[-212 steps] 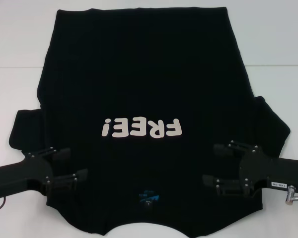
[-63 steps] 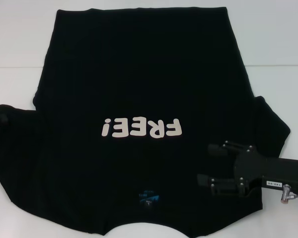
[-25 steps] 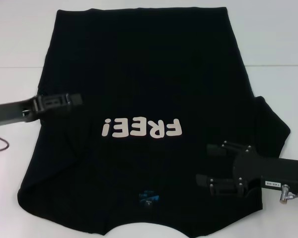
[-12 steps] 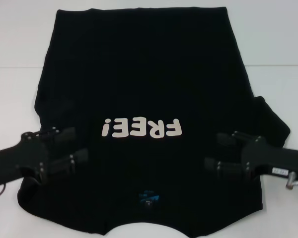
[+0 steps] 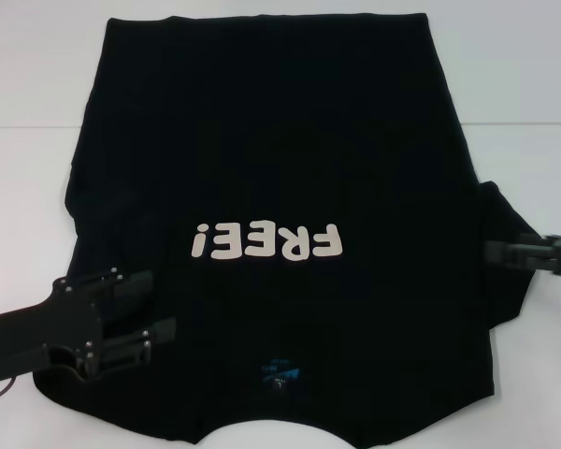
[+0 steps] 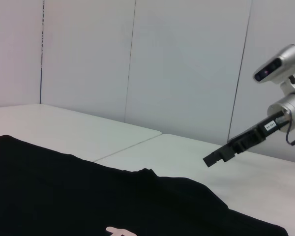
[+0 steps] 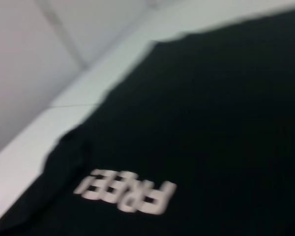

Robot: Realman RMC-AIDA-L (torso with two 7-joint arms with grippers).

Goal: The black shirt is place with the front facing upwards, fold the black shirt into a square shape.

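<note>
My large black cotton T-shirt with white lettering (image 5: 271, 168) lies front-up on the white bench (image 5: 28, 75). My left claw (image 5: 159, 313) hovers open over its near left side; my right claw (image 5: 494, 252), seen edge-on but open, is at the unfolded right sleeve. I judge that sleeve needs gripping next and folding inward.

The shirt's (image 5: 271, 187) left sleeve is now folded in; the right gripper (image 5: 494, 252) has moved to the shirt's right sleeve.

matt cloth black shirt (image 5: 271, 140), smooth table (image 5: 37, 75)
</note>
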